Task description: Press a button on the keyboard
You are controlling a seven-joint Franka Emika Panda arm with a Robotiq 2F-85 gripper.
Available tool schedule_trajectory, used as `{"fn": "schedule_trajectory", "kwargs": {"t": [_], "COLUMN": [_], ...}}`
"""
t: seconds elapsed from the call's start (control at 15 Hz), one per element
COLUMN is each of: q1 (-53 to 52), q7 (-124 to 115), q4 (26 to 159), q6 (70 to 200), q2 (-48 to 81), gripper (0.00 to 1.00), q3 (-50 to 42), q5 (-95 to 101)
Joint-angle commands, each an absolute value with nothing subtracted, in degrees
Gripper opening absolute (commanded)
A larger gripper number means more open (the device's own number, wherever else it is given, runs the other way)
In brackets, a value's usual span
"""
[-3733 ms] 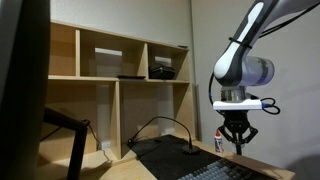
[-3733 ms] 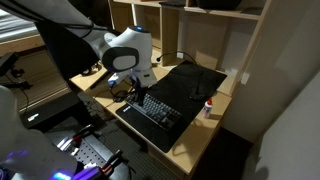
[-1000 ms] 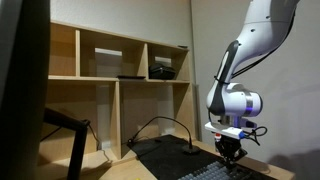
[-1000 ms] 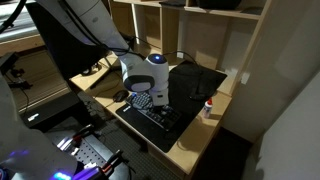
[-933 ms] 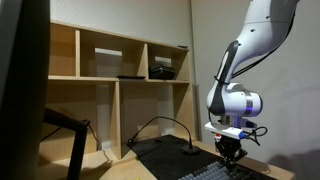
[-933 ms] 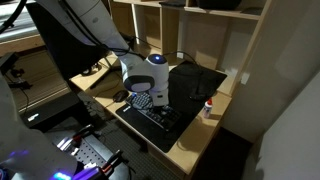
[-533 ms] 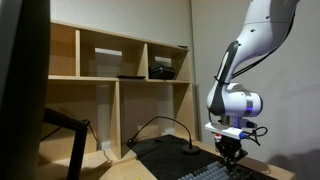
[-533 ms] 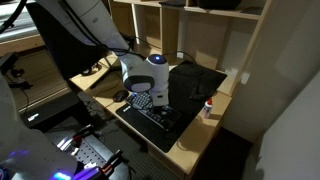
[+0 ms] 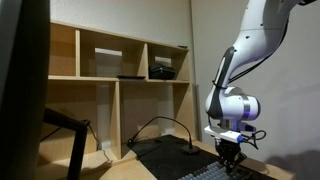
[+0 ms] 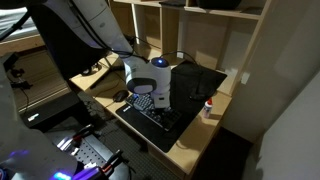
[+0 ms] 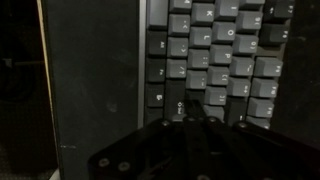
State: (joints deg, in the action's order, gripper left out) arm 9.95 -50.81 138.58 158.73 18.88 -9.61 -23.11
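The dark keyboard [image 11: 215, 55] with greyish square keys fills the right of the wrist view. It also shows at the bottom edge of an exterior view [image 9: 215, 172] and under the arm in an exterior view [image 10: 160, 122]. My gripper [image 11: 190, 112] is shut, its fingers together, with the tips down on the keys. In both exterior views the gripper [image 9: 229, 158] [image 10: 146, 101] hangs straight down onto the keyboard and hides the keys beneath it.
A black mat [image 10: 195, 82] lies beyond the keyboard on the wooden desk [image 10: 185, 145]. A small bottle with a red cap [image 10: 209, 108] stands at the desk's right edge. A wooden shelf unit [image 9: 120, 75] stands behind, with a cable [image 9: 160, 125] below it.
The arm has sunk a little lower and shifted slightly over the keyboard since one second ago. Since 3.7 s ago it came down from well above the desk.
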Motion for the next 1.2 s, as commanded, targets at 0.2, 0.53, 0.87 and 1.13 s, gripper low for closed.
{"fn": "schedule_trajectory", "kwargs": {"t": [0.2,0.53,0.87,1.13], "q1": [10.3,10.3,10.3,10.2], "q7": [-50.0,-49.9,-50.1,-50.3], "q4": [136.8,136.7,136.6,135.9], "q6": [159.7,159.9,160.8,161.0], "q2": [21.2,21.5,21.2,21.9], "gripper": [0.0,0.0,0.0,0.0], "q3": [-9.6,-9.6,-10.1,-10.2], "q5": [-25.6,-25.9,-25.7,-25.5]}}
